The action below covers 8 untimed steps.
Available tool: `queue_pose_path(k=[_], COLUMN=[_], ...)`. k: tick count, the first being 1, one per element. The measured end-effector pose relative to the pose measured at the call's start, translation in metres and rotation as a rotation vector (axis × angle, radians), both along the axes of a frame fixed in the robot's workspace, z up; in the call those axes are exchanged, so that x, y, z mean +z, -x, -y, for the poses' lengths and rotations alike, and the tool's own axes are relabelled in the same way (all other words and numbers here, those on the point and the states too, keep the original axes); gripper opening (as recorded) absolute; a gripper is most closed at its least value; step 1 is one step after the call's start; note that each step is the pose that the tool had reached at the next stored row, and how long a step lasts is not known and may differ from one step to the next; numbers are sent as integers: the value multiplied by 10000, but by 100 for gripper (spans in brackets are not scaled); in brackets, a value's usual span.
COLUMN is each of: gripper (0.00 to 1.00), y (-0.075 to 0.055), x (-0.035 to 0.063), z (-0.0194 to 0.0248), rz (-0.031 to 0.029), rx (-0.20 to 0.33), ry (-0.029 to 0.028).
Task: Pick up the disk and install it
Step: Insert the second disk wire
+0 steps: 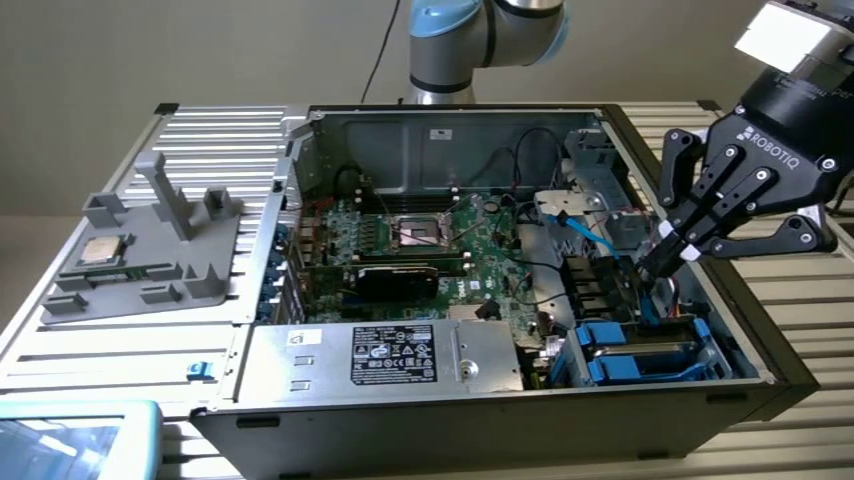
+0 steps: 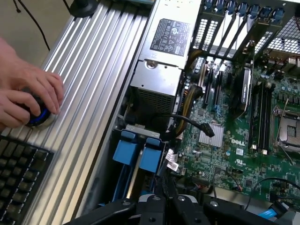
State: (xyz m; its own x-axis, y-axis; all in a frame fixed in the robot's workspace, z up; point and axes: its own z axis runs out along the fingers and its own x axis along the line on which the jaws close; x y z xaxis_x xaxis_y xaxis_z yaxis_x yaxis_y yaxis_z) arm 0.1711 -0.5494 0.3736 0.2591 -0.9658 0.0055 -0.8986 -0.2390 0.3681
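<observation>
Tool (image 1: 663, 262) clenched, holding nothing, inside PC case (image 1: 400, 440) on ribbed alu table (image 1: 120, 345).

One open computer case (image 1: 441, 400) lies on one ribbed metal table (image 1: 214, 130), under one robot arm (image 1: 467, 40) carrying one pincer (image 1: 663, 262), closed. Inside the case sit one green circuit board (image 1: 454, 250), away from the pincer, one silver box (image 1: 387, 355) with a black-and-white label, and two blue drive carriers (image 2: 140, 154) just beside the pincer's tip. Far from the pincer stands one grey holder (image 1: 154, 250) with one square chip (image 1: 104, 250). One keyboard (image 2: 18, 178) and two hands (image 2: 28, 93) show.
</observation>
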Motion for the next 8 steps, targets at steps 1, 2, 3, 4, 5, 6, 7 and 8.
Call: queue_pose_path(k=[1,2,3,4,5,6,7,8], gripper=[11,11,11,11,11,11,11,11], y=[0,0,1,1,1,0,0,0], x=[0,-1,-2,-3,-4,-3,-3,-2], z=[0,0,0,0,1,1,1,0], rz=[2,8,20,34,55,80,116,162], rx=[126,263,390,508,649,778,907,1030], ry=[-72,-146,-211,-267,-322,-363,-393,-421])
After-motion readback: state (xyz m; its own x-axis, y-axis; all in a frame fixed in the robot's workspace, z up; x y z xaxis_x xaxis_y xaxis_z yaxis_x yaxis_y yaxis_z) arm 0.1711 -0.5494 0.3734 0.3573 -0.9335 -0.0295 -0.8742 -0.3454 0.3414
